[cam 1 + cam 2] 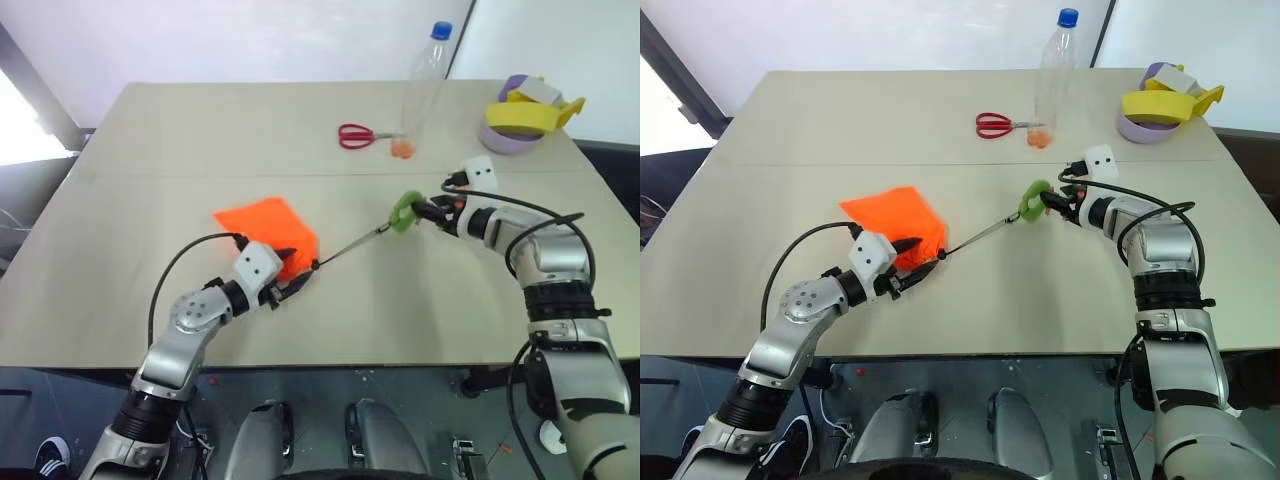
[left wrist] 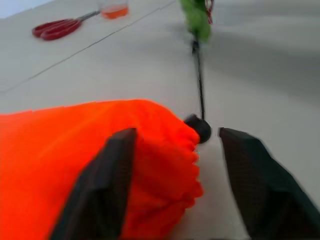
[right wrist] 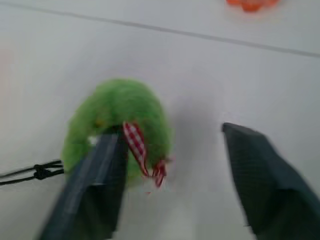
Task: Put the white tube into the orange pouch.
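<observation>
Left eye view: two arms flank a drawn-tight pouch on a beige table (image 1: 120,300), seemingly at the close of the packing job.

Left gripper (image 2: 172,165): jaws spread wide and holding nothing; one finger lies against the gathered neck of the pouch, the other stands apart beside the cord lock. The stance reads as a release, the neck no longer needing to be pinned.

Orange pouch (image 1: 265,228): flat on the table directly ahead of the left gripper, its mouth puckered shut between the open fingers. Cinched this way, it would keep its contents in.

White tube: not to be made out on the table; judged to be inside the pouch, though the fabric hides any proof.

Cord (image 1: 350,245): runs nearly straight from the black lock at the pouch neck away from the left gripper toward the right one, the line of a drawstring pulled to close.

Green ring (image 3: 117,125): fuzzy toggle with a red-checked ribbon, at the cord's far end, lying just at the tips of the right gripper.

Right gripper (image 3: 172,150): jaws wide apart, gripping nothing; one finger overlaps the ring, the other is clear of it.

Beyond both grippers: red scissors (image 1: 356,136), a clear bottle (image 1: 428,80) and tape rolls (image 1: 520,118), well apart and idle.
</observation>
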Robot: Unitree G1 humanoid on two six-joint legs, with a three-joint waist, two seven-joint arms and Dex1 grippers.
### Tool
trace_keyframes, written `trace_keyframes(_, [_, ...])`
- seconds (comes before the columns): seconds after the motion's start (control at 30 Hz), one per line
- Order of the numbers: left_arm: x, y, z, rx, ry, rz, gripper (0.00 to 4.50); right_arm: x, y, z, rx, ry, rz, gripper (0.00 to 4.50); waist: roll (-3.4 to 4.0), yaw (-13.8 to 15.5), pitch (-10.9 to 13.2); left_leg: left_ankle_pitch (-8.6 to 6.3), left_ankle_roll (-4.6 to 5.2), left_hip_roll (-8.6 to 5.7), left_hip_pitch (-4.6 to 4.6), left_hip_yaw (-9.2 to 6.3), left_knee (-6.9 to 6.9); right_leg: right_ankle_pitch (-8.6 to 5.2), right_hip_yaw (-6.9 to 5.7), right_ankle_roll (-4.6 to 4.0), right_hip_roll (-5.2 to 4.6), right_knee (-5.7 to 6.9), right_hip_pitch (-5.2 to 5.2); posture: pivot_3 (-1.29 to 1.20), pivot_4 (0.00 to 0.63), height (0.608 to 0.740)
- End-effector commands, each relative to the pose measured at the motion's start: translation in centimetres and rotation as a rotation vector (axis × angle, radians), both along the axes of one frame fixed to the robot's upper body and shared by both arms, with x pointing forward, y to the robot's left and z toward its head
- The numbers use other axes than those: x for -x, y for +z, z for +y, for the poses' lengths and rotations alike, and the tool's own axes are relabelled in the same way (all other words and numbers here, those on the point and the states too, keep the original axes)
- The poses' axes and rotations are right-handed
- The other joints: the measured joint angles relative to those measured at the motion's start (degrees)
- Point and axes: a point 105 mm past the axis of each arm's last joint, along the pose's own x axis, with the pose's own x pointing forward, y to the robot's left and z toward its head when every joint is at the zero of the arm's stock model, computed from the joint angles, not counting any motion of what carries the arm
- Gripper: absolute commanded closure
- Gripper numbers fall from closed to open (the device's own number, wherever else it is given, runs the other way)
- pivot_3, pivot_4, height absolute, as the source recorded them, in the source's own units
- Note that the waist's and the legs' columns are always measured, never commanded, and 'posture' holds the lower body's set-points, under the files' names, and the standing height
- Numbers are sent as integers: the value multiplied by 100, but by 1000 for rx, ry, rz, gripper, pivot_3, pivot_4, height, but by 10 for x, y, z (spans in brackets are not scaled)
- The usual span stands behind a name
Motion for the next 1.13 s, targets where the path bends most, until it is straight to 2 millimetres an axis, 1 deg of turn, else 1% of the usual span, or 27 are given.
trace_keyframes(0.03, [15,28,6,111,-76,-13,30,5,25,0,-4,47,-84,44,0,-7,0,0,0,0,3,0,0,0,0,0,0,2,0,0,150,740])
trace_keyframes(0.07, [18,32,10,114,-83,-14,30,9,26,1,5,68,-95,44,0,-2,0,0,0,1,3,0,0,0,0,0,1,5,0,0,150,740])
trace_keyframes(0.13, [23,41,21,143,-85,-9,30,21,28,7,-32,151,-88,44,1,18,0,0,0,2,4,-2,-3,0,0,0,3,5,-1,0,150,740])
trace_keyframes(0.17, [24,48,28,168,-75,-15,30,30,28,11,-18,207,-99,44,1,23,0,0,0,3,4,-4,-3,0,0,-1,5,5,-1,0,150,740])
trace_keyframes(0.23, [23,59,41,223,-38,-10,30,43,30,16,-7,284,-116,44,0,43,0,0,0,3,2,-4,-2,-1,0,-1,5,0,0,0,150,740])
trace_keyframes(0.27, [21,60,48,242,-7,4,30,48,32,17,-7,305,-129,44,0,36,0,0,0,3,2,-5,1,0,0,-1,4,-2,3,0,150,740])
trace_keyframes(0.3, [19,61,55,248,22,9,30,52,34,16,-3,318,-140,44,0,34,0,0,0,3,2,-4,4,0,0,0,4,-3,6,0,150,740])
trace_keyframes(0.37, [22,63,68,228,49,5,30,66,34,15,18,374,-161,44,-1,34,1,0,0,3,3,-5,11,1,0,2,3,-4,11,0,150,740])
trace_keyframes(0.4, [23,61,77,195,79,3,30,73,33,13,29,391,-172,44,-1,35,1,0,0,3,3,-5,11,1,0,2,3,-4,11,0,150,740])
trace_keyframes(0.43, [24,56,90,163,121,15,30,82,28,9,62,412,-175,44,-1,36,1,0,0,3,4,-4,10,1,0,2,3,-6,12,0,150,740])
trace_keyframes(0.47, [25,53,98,142,150,25,30,88,25,6,85,425,-176,44,-1,45,1,0,0,3,4,-5,8,1,0,2,4,-7,11,0,150,740])
trace_keyframes(0.53, [28,50,111,109,179,29,30,99,22,3,111,450,-190,44,-2,43,1,0,0,3,5,-6,-1,1,-1,2,4,-15,11,0,150,740])
trace_keyframes(0.6, [30,44,133,64,237,38,30,103,21,-13,148,414,-212,44,-2,34,2,0,0,3,5,-6,-1,0,-1,1,4,-16,11,0,150,740])
trace_keyframes(0.7, [30,41,150,52,289,45,30,106,15,-28,210,389,-201,44,-1,31,2,0,0,3,8,-4,3,1,1,-8,1,-16,12,0,150,740])
trace_keyframes(0.8, [29,35,162,43,330,58,30,107,10,-36,258,383,-191,44,-2,37,2,1,1,3,10,-4,4,-5,1,-33,-5,-18,15,0,150,740])
trace_keyframes(0.93, [30,30,167,37,342,62,30,105,7,-39,257,370,-188,44,-2,36,2,1,1,3,10,-4,3,-4,2,-36,-9,-19,13,0,150,740])
trace_keyframes(1.0, [28,30,173,39,373,54,30,106,8,-36,250,382,-196,44,-2,35,2,1,0,3,9,-4,1,-4,2,-36,-11,-20,11,0,150,740])
trace_keyframes(1.13, [26,31,179,45,395,31,30,109,7,-31,242,408,-194,44,-2,31,2,1,0,3,7,-4,-7,-4,2,-35,-12,-26,8,0,150,740])
